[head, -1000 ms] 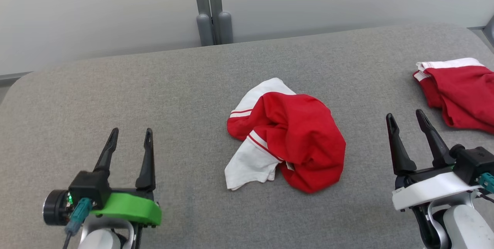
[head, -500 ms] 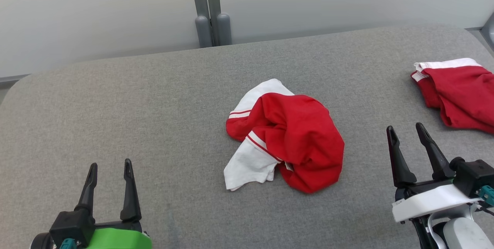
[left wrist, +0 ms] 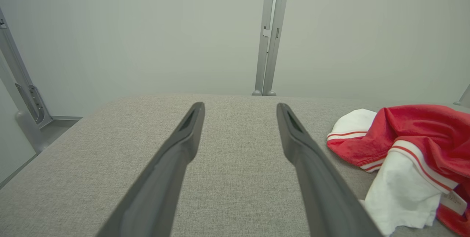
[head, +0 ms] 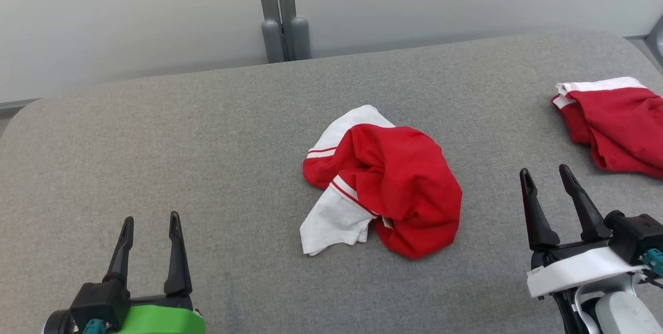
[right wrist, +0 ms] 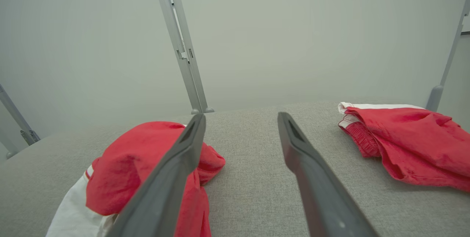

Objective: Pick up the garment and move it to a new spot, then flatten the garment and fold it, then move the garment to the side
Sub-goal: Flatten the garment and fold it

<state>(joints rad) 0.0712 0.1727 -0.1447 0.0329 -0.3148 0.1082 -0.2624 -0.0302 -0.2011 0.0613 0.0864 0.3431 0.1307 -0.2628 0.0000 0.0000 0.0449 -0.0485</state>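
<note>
The garment (head: 383,184) lies crumpled in a heap at the middle of the grey padded table (head: 207,142), red with white parts and red-striped trim. My left gripper (head: 151,217) stands open near the front left, well to the left of the heap, with nothing between its fingers. My right gripper (head: 545,169) stands open at the front right, also apart from the heap and empty. In the left wrist view the garment (left wrist: 404,156) lies to the right of the open left gripper (left wrist: 240,105). In the right wrist view the garment (right wrist: 139,171) lies partly behind the left finger of the open right gripper (right wrist: 241,115).
A second red garment with a white band (head: 616,121) lies at the table's far right edge, beyond my right gripper; it lies right of the fingers in the right wrist view (right wrist: 404,141). A grey post (head: 279,13) stands against the pale wall behind the table.
My left gripper has drawn back toward the table's near edge, and the right gripper has drawn back a little. Both stay open. The garment has not moved.
</note>
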